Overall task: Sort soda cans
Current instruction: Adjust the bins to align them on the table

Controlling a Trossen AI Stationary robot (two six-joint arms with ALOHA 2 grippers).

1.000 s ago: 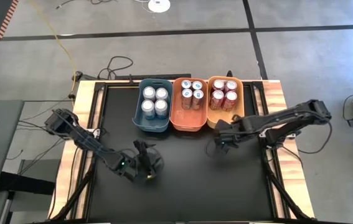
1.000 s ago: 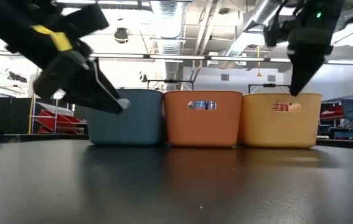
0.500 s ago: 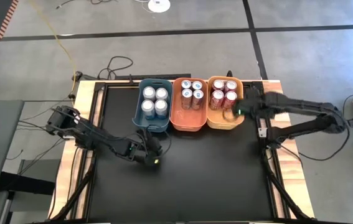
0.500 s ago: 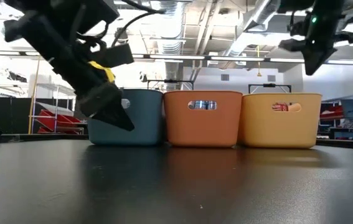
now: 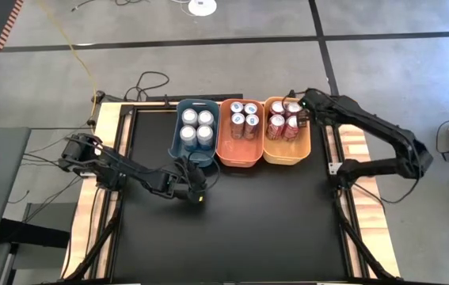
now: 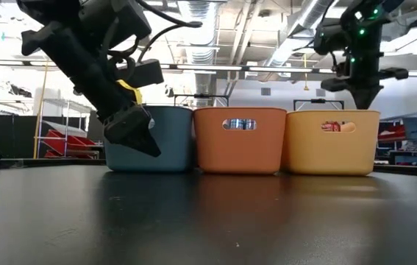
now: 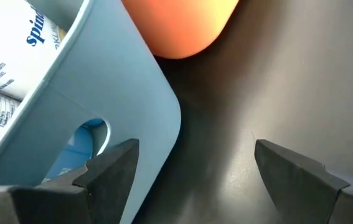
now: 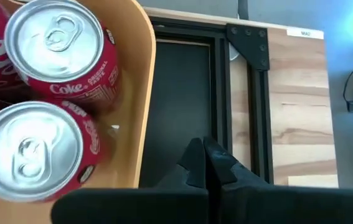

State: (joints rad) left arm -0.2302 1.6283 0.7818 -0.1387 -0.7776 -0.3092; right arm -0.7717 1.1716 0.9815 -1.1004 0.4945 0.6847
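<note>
All twelve cans [image 5: 244,120] sit sorted in the three bins [image 5: 244,156]. Left tool [image 5: 195,184], released, hangs near the blue bin; right tool [image 5: 297,108], clenched empty, over the yellow bin's right rim. Sorting looks finished; next, withdraw.

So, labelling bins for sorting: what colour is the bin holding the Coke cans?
Yellow bin, clearest in the low view; red Coke cans inside.

red cans in the yellow bin, fingers closed beside it

two red cylindrical metal soda cans [image 8: 45,102] with silver tops stand touching inside the yellow plastic bin [image 8: 144,106]. the right gripper [image 8: 205,163] has its dark fingers pressed together, over the black table edge [image 8: 182,93] and light wooden board [image 8: 297,106].
</note>
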